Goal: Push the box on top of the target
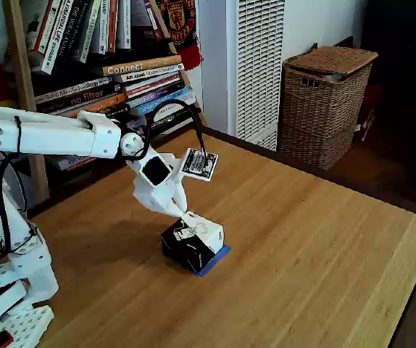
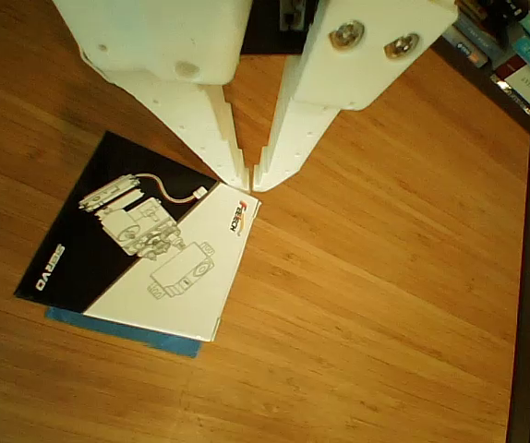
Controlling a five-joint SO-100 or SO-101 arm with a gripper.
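Fixed view: light wood table (image 1: 317, 239) with a dark edge along the far side; behind it a bookshelf (image 1: 114, 65) with stacked and leaning books, a white slatted unit (image 1: 259, 65), and a wicker basket (image 1: 324, 101) on the floor beyond the far edge. White arm (image 1: 56, 134) reaches in from the left of frame, its base at lower left; a small patterned tag (image 1: 199, 164) sits on the wrist. Box (image 1: 192, 241): small cube, black sides, half black, half white top with line print. It lies directly under the gripper (image 1: 186, 214), whose tip comes down to the box's upper far edge and looks to be touching it. A sliver of blue target (image 1: 217, 259) tape shows under the box's near-right edge, so the box sits over most of the target. Other view: same wood table (image 2: 385, 277), dark rim at right, books (image 2: 523, 46) at the upper right corner. Box (image 2: 145, 258) top is half black, half white, with a line drawing of parts and small lettering. It lies just below and left of the gripper (image 2: 249, 183); the fingertips meet at the box's upper corner. Fingers (image 2: 200, 129) are drawn nearly together, only a thin slit between them, nothing clamped. Blue target (image 2: 126, 332) strip shows along the box's lower edge.
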